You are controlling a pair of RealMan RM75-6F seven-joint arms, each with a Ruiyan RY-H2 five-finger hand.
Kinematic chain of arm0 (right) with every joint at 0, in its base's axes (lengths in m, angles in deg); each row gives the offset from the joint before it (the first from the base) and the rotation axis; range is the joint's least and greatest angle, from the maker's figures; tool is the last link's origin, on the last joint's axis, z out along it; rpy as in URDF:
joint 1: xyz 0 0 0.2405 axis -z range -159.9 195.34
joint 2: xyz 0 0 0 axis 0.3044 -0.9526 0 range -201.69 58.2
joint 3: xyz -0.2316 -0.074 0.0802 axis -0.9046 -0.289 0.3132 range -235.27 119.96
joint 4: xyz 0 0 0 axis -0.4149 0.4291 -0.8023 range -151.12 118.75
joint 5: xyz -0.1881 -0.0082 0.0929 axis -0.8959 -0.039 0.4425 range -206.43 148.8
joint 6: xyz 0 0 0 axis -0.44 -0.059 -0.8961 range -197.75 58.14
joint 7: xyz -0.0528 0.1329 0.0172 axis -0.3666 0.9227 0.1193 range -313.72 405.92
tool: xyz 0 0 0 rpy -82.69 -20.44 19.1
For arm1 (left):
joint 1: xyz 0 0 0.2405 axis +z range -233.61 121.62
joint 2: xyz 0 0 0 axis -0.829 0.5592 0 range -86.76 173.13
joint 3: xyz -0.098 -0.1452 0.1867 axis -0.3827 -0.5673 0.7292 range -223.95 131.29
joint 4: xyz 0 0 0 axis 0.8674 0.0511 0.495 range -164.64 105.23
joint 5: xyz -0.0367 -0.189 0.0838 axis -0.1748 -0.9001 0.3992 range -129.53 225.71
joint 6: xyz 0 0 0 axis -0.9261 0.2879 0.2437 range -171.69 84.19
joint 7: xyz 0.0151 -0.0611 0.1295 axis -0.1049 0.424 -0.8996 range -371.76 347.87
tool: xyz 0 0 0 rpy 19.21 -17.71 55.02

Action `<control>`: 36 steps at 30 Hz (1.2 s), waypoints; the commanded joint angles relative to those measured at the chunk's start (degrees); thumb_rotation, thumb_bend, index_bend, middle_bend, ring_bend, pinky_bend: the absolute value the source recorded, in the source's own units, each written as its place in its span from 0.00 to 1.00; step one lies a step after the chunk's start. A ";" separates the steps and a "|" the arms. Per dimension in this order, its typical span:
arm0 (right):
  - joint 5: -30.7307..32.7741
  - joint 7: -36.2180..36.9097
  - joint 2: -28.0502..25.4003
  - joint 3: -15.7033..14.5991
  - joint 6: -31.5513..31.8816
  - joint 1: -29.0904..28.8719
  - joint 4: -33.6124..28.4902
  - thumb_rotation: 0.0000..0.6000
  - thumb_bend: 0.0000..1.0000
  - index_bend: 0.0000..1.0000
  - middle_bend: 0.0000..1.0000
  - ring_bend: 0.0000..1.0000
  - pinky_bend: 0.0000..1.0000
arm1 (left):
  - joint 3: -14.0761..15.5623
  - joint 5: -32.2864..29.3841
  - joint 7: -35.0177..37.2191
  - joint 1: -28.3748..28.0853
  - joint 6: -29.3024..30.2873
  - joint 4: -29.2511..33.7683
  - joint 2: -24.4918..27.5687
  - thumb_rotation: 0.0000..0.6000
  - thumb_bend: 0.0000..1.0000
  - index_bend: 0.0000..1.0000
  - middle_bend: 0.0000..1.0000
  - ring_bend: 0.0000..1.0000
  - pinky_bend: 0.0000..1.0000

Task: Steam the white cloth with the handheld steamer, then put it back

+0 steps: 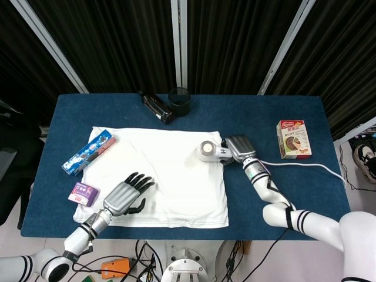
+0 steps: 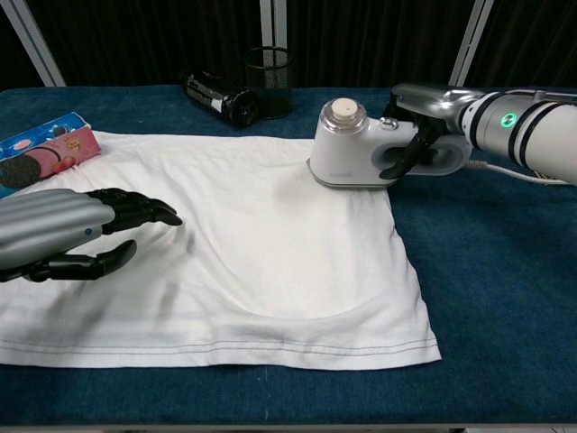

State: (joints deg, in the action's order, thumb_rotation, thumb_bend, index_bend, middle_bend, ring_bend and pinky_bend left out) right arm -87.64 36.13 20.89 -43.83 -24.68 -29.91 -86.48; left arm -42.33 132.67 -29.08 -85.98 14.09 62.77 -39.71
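One right hand [image 2: 424, 135] grips the steamer [image 2: 361, 144] — on the cloth's [image 2: 252, 253] corner.

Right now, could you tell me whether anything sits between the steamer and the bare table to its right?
Nothing visible does. The right hand holds the steamer at the white cloth's far right corner; only its own cord lies there.

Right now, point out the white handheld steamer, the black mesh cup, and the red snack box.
white handheld steamer [image 2: 347, 149], chest view, front body.
black mesh cup [image 2: 269, 81], chest view, side wall.
red snack box [image 1: 294, 139], head view, top face.
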 commanded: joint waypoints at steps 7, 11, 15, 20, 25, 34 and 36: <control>-7.41 10.28 -14.01 -5.25 3.65 10.01 -11.12 1.00 0.57 0.97 0.80 0.89 0.81 | -0.42 2.91 1.63 2.11 5.91 2.01 2.39 0.00 0.49 0.10 0.04 0.00 0.00; -9.76 13.59 -17.30 -7.98 3.11 12.57 -11.36 1.00 0.57 0.96 0.80 0.89 0.81 | -0.47 2.95 2.30 3.25 7.75 2.94 3.63 0.00 0.49 0.10 0.04 0.00 0.00; -11.45 17.37 -18.13 -9.43 1.81 13.82 -9.94 1.00 0.50 0.93 0.80 0.87 0.78 | -0.26 2.75 2.47 4.27 8.75 3.67 4.36 0.00 0.49 0.10 0.04 0.00 0.00; -13.47 21.14 -16.97 -9.65 0.49 13.71 -7.58 1.00 0.33 0.88 0.80 0.81 0.70 | -0.30 2.18 2.55 4.93 8.98 3.96 4.51 0.00 0.49 0.10 0.04 0.00 0.00; -14.64 21.86 -16.12 -9.53 -0.36 13.05 -6.12 1.00 0.29 0.77 0.76 0.73 0.64 | -0.45 2.27 2.62 5.43 9.47 4.12 4.76 0.00 0.48 0.10 0.04 0.00 0.00; -13.77 19.09 -18.52 -9.20 1.10 13.88 -8.82 1.00 0.04 0.16 0.35 0.29 0.43 | -0.98 2.31 3.82 6.27 10.56 3.71 6.06 0.00 0.48 0.10 0.04 0.00 0.00; -13.62 18.86 -19.44 -9.03 1.95 14.36 -10.06 1.00 0.03 0.11 0.29 0.24 0.38 | -1.34 2.01 4.50 6.53 10.96 3.22 6.50 0.00 0.47 0.10 0.04 0.00 0.00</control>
State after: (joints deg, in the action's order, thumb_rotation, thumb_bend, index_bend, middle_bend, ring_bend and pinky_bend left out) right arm -101.50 55.35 2.14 -52.99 -23.39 -15.96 -95.72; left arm -43.50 134.81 -24.83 -79.58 24.87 66.19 -33.40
